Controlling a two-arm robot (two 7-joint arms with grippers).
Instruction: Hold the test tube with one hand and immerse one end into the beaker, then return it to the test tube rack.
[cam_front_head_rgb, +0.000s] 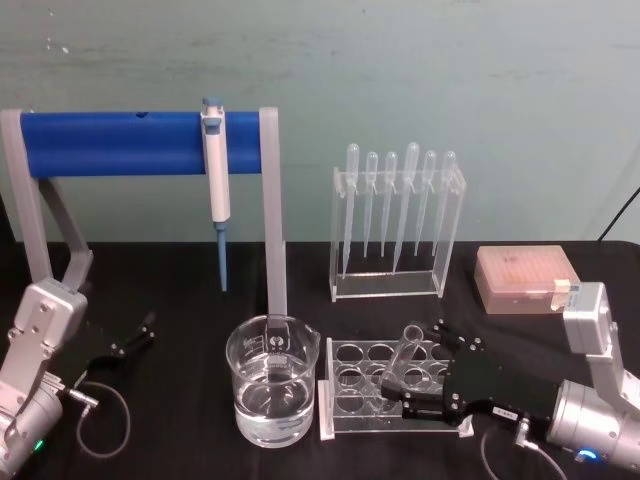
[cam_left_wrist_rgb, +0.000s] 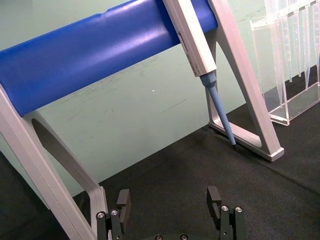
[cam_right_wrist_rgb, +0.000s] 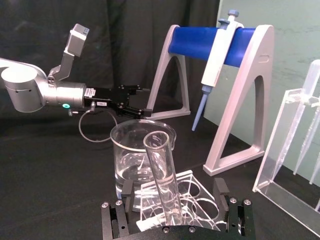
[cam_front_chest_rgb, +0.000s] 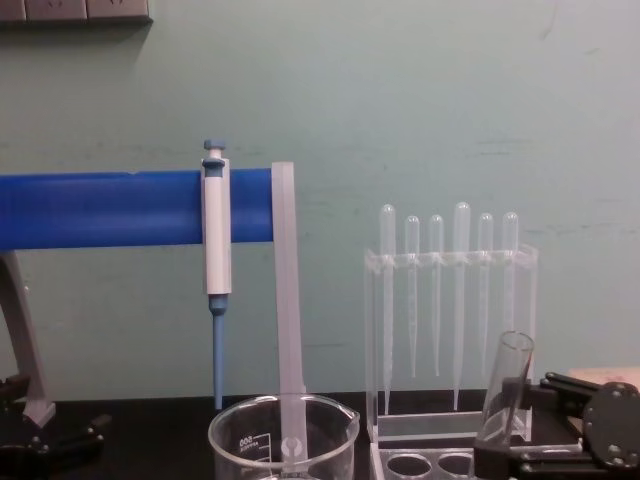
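At the front right of the black table (cam_front_head_rgb: 190, 300), the right gripper (cam_right_wrist_rgb: 172, 190) reaches over the clear rack (cam_front_head_rgb: 340, 430) with its jaws spread wide on either side of the test tube (cam_front_head_rgb: 404, 352), not pressing on it. The tube stands in one of the rack's holes, leaning with its open rim up and tipped away from the beaker (cam_front_head_rgb: 245, 380). The beaker sits just beside the rack on its left and is partly filled with clear liquid. Far to the left, the left gripper (cam_left_wrist_rgb: 169, 197) hovers low over the table near the foot of the blue stand (cam_front_head_rgb: 120, 142), jaws open and holding nothing. A white and blue pipettor (cam_front_head_rgb: 215, 170) hangs from that stand.
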